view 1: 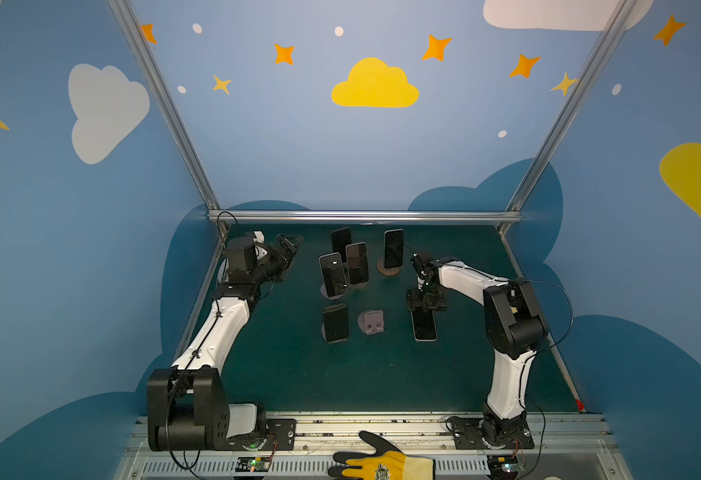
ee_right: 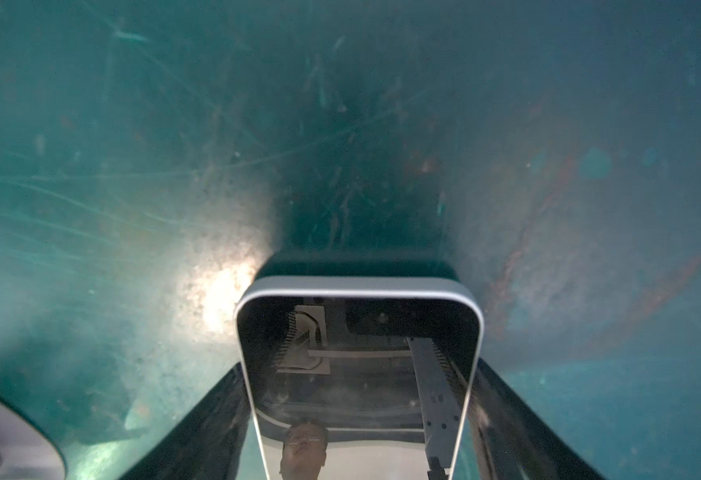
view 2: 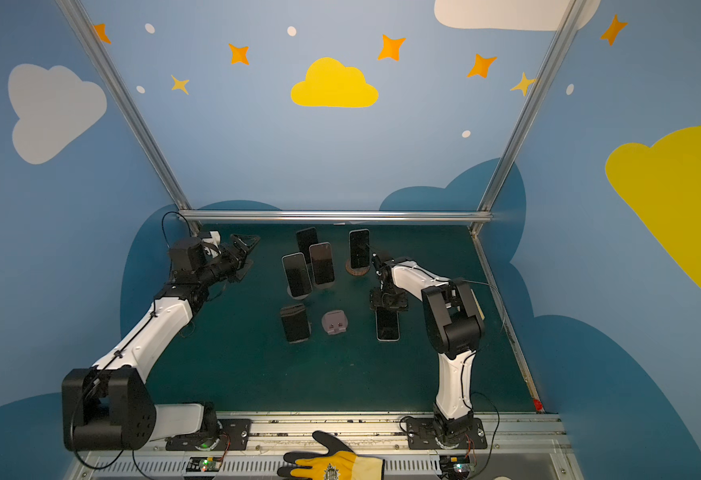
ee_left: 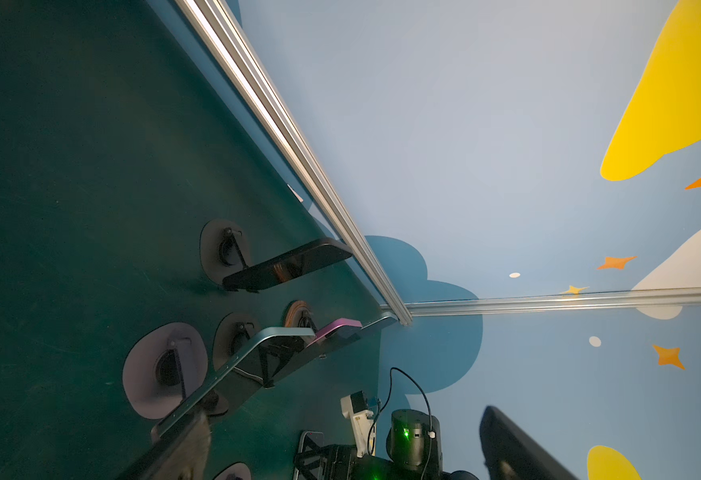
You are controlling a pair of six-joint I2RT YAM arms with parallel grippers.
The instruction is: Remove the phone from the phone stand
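Phone (view 1: pixel 424 328) lies flat on mat (view 1: pixel 298 374), right jaws straddling it, grip unclear; left jaws wide open, empty.

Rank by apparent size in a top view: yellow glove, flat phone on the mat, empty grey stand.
1. yellow glove, though nearest the camera.
2-3. flat phone and empty grey stand: too alike to rank; the phone is partly covered.

Phone (ee_right: pixel 357 374) — glossy glass, smooth pale rim; table (ee_right: pixel 91 145) matt green (scuffed, scratched).
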